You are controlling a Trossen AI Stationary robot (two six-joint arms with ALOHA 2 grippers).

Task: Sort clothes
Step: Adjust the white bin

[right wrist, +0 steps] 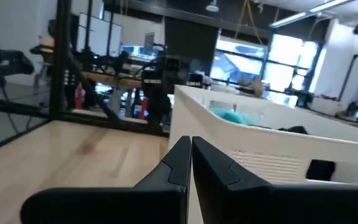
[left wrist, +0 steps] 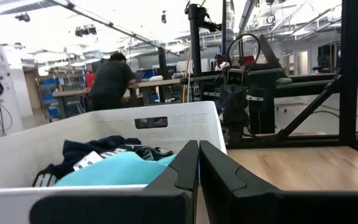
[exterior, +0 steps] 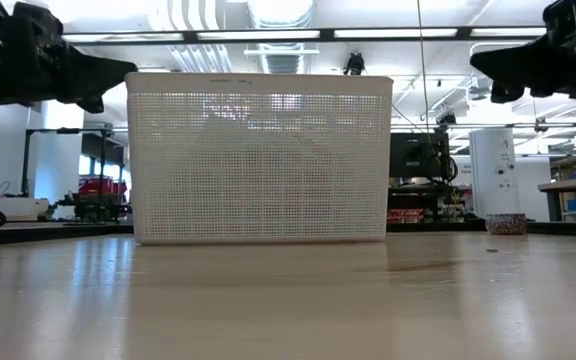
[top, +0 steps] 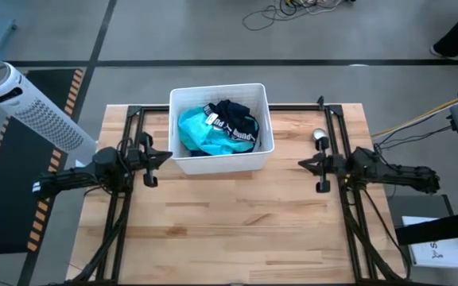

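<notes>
Turquoise and navy white-lettered fabric clothes (top: 217,129) all lie inside the white perforated plastic bin (top: 177,162) at 12 o'clock; sorting appears unstarted. Left gripper (top: 151,158) at 9 o'clock and right gripper (top: 315,168) at 3 o'clock hover, fingers pressed together, empty.

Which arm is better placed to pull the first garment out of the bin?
Probably left. The left gripper, shut, hovers right at the white bin's near left corner, beside the turquoise garment. The right gripper, also shut, waits farther off, apart from the bin's other side.
</notes>
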